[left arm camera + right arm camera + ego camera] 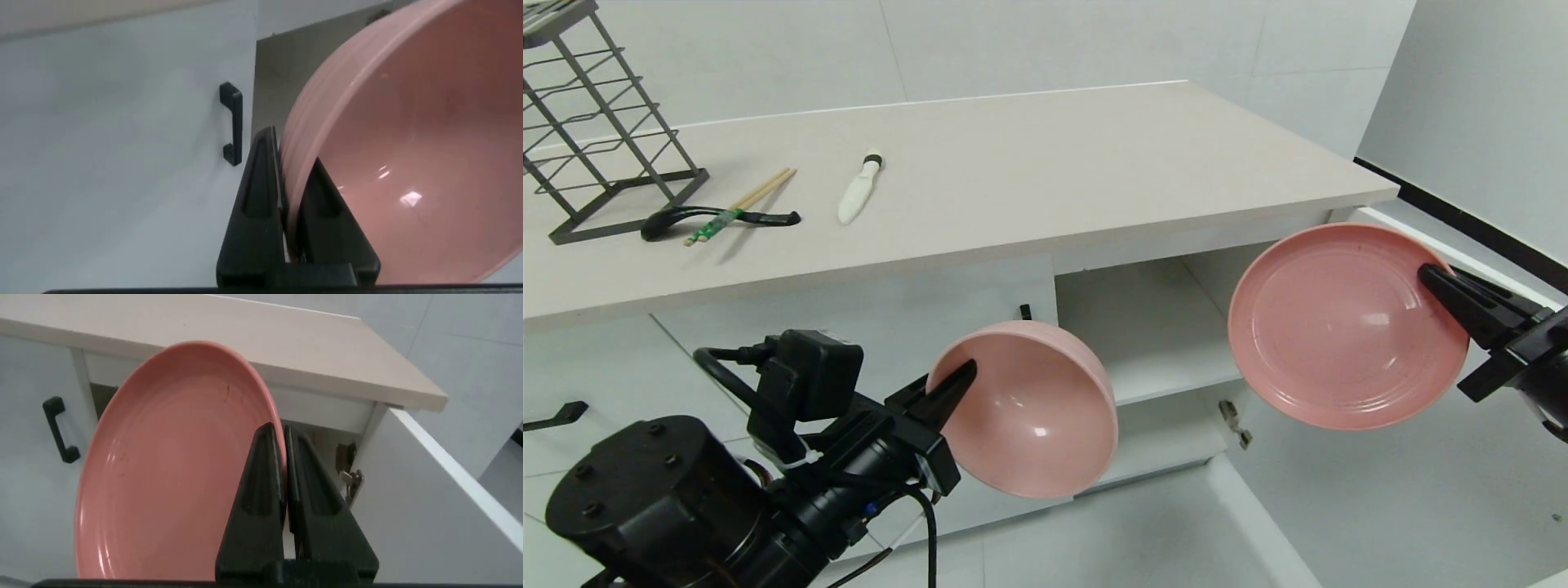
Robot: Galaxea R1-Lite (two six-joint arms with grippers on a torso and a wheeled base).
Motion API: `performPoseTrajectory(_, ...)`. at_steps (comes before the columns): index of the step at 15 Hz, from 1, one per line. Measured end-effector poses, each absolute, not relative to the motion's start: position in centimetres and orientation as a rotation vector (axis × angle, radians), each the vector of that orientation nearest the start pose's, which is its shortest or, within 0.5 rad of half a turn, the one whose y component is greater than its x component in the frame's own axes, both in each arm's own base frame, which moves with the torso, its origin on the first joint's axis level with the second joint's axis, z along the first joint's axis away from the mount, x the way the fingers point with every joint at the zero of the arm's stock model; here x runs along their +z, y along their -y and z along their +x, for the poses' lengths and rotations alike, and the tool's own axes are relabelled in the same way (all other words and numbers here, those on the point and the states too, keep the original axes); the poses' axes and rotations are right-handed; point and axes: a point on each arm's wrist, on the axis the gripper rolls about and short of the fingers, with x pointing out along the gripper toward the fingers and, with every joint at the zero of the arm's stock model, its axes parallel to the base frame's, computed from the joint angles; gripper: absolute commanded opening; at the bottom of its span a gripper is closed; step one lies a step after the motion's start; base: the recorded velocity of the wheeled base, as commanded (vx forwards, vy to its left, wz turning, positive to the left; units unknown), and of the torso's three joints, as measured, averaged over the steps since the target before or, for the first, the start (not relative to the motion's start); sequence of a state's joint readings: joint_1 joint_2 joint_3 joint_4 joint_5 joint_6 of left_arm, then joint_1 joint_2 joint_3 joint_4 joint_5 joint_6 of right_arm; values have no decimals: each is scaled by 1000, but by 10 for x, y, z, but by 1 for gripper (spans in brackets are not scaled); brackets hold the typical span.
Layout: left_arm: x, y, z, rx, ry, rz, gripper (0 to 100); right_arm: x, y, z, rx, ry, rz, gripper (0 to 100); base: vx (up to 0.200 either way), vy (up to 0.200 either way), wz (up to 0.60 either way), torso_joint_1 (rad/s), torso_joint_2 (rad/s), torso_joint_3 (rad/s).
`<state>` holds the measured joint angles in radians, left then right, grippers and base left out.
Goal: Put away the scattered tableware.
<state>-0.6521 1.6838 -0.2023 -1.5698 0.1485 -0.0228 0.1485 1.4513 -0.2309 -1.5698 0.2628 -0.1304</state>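
Gripping: left tool (961, 382) on pink bowl (1037, 416), right tool (1429, 275) on pink plate (1339, 327) | beige counter (1045, 180) | cabinet (1143, 327) open

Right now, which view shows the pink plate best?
Head view: the whole pink plate shows, rim pinched by the right gripper. The right wrist view cuts off its edge; the left wrist view faces the pink bowl.

No legible text, numbers, labels or signs. Checked pink bowl (1037, 416) and pink plate (1339, 327): plain glaze, no print to read. Green patterned ends on chopsticks (742, 204), lying on counter (1094, 163): too small to tell lettering from ornament.
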Motion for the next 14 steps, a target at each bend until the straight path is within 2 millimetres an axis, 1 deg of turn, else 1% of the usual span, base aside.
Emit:
performPoseTrajectory(4, 140, 135, 182, -504, 76, -57, 0, 194, -34, 188, 384, 377, -149, 0, 0, 0, 0, -256, 321, 124)
performPoseTrajectory(6, 140, 135, 182, -504, 77, -57, 0, 193, -34, 187, 385, 370, -148, 0, 0, 0, 0, -149, 281, 132)
performPoseTrajectory(9, 140, 135, 182, -504, 78, -59, 0, 189, -35, 188, 391, 351, -147, 0, 0, 0, 0, -35, 245, 59)
performPoseTrajectory(12, 140, 135, 182, -504, 79, -60, 0, 187, -36, 189, 395, 343, -146, 0, 0, 0, 0, -2, 55, 26)
performPoseTrajectory(14, 139, 134, 181, -505, 72, -61, 0, 185, -36, 189, 395, 334, -145, 0, 200, 0, 0, 2, 7, 39)
